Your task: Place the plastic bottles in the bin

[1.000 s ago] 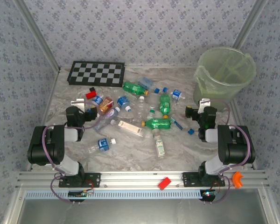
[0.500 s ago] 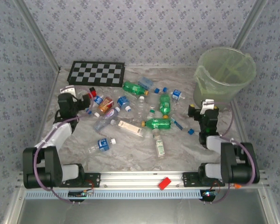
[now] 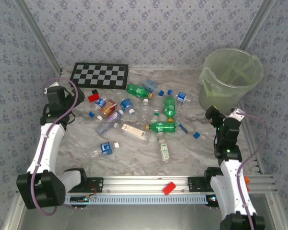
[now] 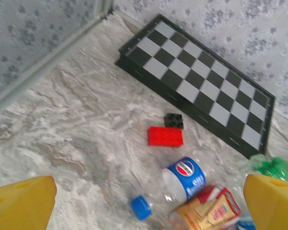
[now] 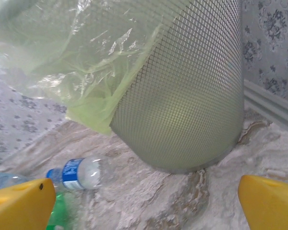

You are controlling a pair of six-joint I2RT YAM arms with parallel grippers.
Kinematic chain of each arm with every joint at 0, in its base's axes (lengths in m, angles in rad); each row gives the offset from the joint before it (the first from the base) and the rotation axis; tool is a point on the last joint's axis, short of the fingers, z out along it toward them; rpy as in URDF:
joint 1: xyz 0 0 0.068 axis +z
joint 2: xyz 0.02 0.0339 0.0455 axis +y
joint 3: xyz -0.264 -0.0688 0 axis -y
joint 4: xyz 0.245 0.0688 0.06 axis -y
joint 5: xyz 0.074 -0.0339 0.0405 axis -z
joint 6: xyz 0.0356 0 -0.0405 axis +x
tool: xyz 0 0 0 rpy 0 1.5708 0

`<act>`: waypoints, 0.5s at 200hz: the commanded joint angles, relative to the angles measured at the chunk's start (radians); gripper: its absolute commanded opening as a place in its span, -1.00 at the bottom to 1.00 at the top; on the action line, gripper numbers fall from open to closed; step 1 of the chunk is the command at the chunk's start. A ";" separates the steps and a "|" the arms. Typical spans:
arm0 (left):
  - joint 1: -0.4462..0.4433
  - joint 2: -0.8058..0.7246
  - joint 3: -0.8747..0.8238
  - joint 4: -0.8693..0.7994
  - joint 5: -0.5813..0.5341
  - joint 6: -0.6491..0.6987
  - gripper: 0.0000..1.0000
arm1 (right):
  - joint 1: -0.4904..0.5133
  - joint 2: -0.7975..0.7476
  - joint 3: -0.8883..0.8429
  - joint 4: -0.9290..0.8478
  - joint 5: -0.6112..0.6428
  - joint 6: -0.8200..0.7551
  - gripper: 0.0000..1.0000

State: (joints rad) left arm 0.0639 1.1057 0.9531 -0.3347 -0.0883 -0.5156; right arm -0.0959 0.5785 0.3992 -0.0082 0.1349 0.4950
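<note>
Several plastic bottles lie scattered mid-table, among them a green one and a clear one with a blue label. The pale-green bin stands at the back right. My left gripper hangs open and empty at the far left. In the left wrist view my left gripper is above a blue-labelled bottle with a blue cap. My right gripper is open and empty just in front of the bin. The right wrist view shows my right gripper facing the bin's mesh wall, with a blue-labelled bottle to the left.
A black-and-white chequered board lies at the back left, with a red block and a small black block in front of it. Blue-capped bottles dot the table. Another red block sits on the front rail. Patterned walls close in three sides.
Both arms have risen and stretched out. The left gripper moved back and left toward the chequered board. The right gripper shifted right, toward the bin. Both stayed open.
</note>
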 commanded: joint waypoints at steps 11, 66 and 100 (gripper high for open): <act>-0.072 0.044 0.074 -0.148 0.049 -0.033 1.00 | -0.004 -0.041 0.018 -0.159 -0.092 0.071 0.99; -0.245 0.108 0.121 -0.212 0.008 -0.036 0.99 | 0.134 0.086 0.171 -0.332 -0.153 0.021 0.99; -0.322 0.200 0.208 -0.363 -0.093 -0.044 0.99 | 0.349 0.226 0.306 -0.417 -0.018 -0.040 0.99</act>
State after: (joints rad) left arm -0.2222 1.2484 1.0809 -0.5556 -0.0952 -0.5446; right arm 0.1280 0.7311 0.5968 -0.3286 0.0277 0.5114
